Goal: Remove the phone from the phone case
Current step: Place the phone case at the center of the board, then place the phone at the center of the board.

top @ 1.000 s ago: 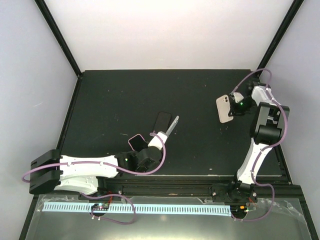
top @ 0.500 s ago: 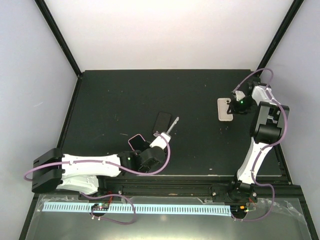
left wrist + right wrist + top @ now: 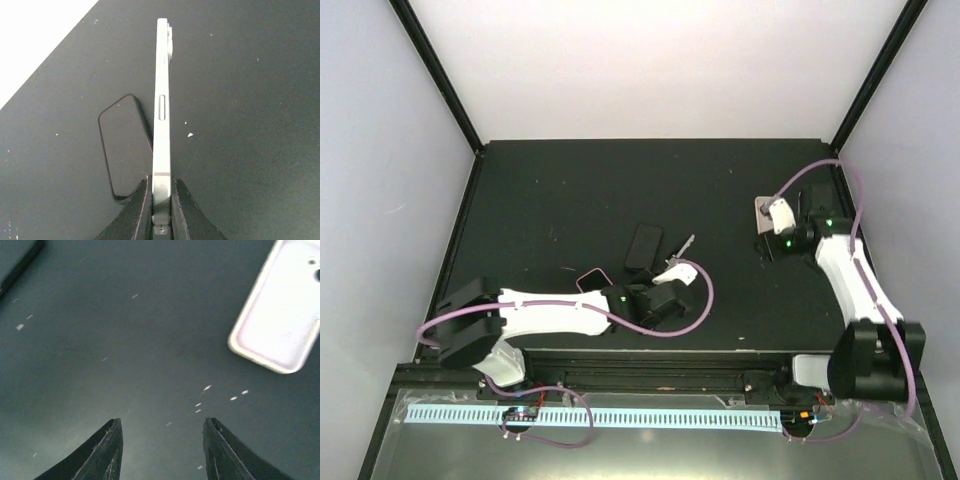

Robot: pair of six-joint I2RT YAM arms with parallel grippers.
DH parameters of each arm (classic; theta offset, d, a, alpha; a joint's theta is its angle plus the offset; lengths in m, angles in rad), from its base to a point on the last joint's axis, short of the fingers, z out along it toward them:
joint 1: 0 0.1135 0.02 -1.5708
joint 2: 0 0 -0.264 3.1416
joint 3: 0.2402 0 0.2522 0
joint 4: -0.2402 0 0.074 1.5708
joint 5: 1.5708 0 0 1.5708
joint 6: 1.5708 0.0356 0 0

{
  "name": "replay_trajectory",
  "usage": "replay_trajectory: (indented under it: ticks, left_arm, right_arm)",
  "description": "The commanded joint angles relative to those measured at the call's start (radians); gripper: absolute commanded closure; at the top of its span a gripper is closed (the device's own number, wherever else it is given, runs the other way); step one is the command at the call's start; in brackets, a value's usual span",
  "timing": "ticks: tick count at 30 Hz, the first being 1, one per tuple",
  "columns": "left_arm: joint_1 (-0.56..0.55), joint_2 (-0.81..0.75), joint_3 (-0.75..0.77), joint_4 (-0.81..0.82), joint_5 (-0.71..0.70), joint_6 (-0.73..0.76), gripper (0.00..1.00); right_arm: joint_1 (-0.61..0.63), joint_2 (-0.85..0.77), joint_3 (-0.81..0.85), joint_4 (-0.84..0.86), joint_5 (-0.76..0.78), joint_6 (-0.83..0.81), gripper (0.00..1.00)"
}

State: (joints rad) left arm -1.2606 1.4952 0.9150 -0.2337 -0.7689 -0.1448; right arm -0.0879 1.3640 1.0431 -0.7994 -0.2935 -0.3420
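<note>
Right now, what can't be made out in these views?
Right wrist view: white phone case cut off by the top and right frame edges.
Left wrist view: phone held edge-on in the left gripper; screen and back unseen.
Top view: pink-rimmed object partly under the left arm, too small to identify.
Right wrist view: dark object clipped by the top-left corner.

Phone case [image 3: 280, 315] cut off at right edge; phone [image 3: 162, 115] bottom end hidden inside left gripper [image 3: 161, 192].
</note>
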Motion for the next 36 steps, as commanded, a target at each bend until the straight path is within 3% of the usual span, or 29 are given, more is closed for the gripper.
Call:
replay_trajectory:
  ticks: [1,3,9,13,16,22,25,32,36]
  left_arm:
    - [0.033,0.127,0.169,-0.099,-0.062,0.083,0.98]
    - [0.052,0.205,0.242,-0.133,-0.082,0.116,0.98]
    - [0.122,0.416,0.459,-0.198,-0.170,0.195,0.99]
    - [0.177,0.532,0.573,-0.208,-0.208,0.257,0.98]
    - [0.207,0.596,0.642,-0.191,-0.209,0.300,0.98]
    - [0.228,0.749,0.757,-0.112,-0.286,0.449,0.98]
    - [0.227,0.838,0.878,-0.203,-0.300,0.429,0.98]
    - [0.222,0.904,0.964,-0.286,-0.276,0.349,0.97]
    - [0.215,0.911,0.974,-0.322,-0.252,0.313,0.84]
  right_arm:
    - [0.054,-0.189,-0.111,0.033,-0.064,0.003,0.54]
    - [0.054,-0.293,-0.146,0.064,-0.144,0.009,0.54]
    - [0.054,-0.501,-0.143,0.125,-0.094,0.168,0.24]
    - [0.052,-0.535,-0.172,0.130,-0.191,0.216,0.23]
    - [0.047,-0.546,-0.198,0.165,-0.099,0.219,0.23]
    - [0.028,-0.532,-0.202,0.177,-0.059,0.229,0.23]
    - [0.027,-0.526,-0.203,0.183,-0.030,0.234,0.23]
    - [0.024,-0.528,-0.211,0.199,-0.005,0.243,0.23]
    - [0.025,-0.521,-0.210,0.200,-0.002,0.241,0.23]
